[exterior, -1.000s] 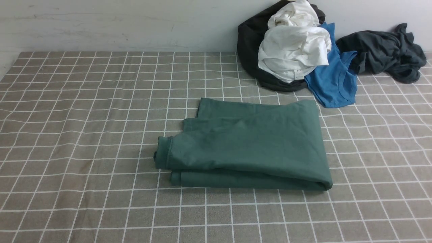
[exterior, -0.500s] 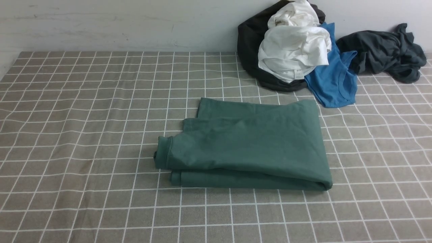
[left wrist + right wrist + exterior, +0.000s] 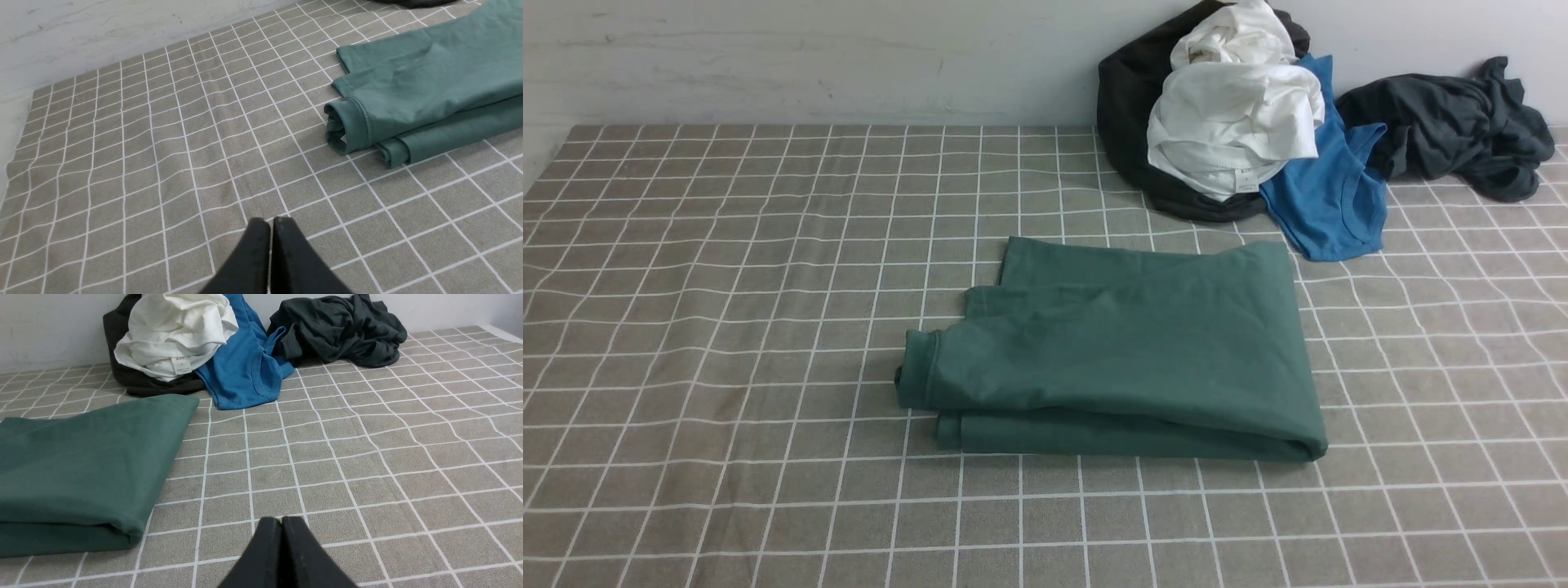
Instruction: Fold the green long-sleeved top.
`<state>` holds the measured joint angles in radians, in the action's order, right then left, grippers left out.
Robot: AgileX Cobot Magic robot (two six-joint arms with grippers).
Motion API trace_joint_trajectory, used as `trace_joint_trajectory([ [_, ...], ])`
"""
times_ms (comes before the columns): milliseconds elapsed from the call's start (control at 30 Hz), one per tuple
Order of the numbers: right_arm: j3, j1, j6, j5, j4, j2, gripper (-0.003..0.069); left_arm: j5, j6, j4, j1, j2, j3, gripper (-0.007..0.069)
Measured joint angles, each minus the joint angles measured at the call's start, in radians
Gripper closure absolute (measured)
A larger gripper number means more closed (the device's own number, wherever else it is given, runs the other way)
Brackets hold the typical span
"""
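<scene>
Tablecloth (image 3: 727,327): grey checked cloth is lying open from 6 round to 11 o'clock, ending at the wall.
Green long-sleeved top (image 3: 1127,351): is lying folded at centre, cuff poking out toward 9 o'clock.
Clothes pile (image 3: 1233,114): is sitting at 1 o'clock; white tag unreadable.
My left gripper (image 3: 270,222): is staying off the top, fingers pressed together.
My right gripper (image 3: 282,520): same, holding nothing.

Matt green cloth top (image 3: 1127,359) lies on coarse woven checked tablecloth (image 3: 727,327).
</scene>
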<state>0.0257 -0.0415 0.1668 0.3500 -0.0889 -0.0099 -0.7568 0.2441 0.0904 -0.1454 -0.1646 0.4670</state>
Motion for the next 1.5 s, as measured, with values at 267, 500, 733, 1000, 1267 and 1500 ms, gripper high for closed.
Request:
trace_joint_trajectory([
  [267, 0.000, 0.000, -0.001, 0.000, 0.000, 0.000, 0.0673, 0.000, 0.000, 0.000, 0.000, 0.000, 0.000, 0.0632],
  [500, 0.000, 0.000, -0.001, 0.000, 0.000, 0.000, 0.0673, 0.000, 0.000, 0.000, 0.000, 0.000, 0.000, 0.0632],
  [733, 0.000, 0.000, -0.001, 0.000, 0.000, 0.000, 0.0673, 0.001, 0.005, -0.016, 0.000, 0.000, -0.009, 0.0632],
  [1000, 0.000, 0.000, -0.001, 0.000, 0.000, 0.000, 0.0673, 0.396, 0.005, -0.023, 0.074, 0.061, -0.266, 0.0632],
  [1267, 0.000, 0.000, -0.001, 0.000, 0.000, 0.000, 0.0673, 0.598, -0.021, -0.066, 0.133, 0.175, -0.493, 0.0632],
  [1500, 0.000, 0.000, -0.001, 0.000, 0.000, 0.000, 0.0673, 0.434, -0.244, -0.068, 0.185, 0.175, -0.494, 0.0632],
])
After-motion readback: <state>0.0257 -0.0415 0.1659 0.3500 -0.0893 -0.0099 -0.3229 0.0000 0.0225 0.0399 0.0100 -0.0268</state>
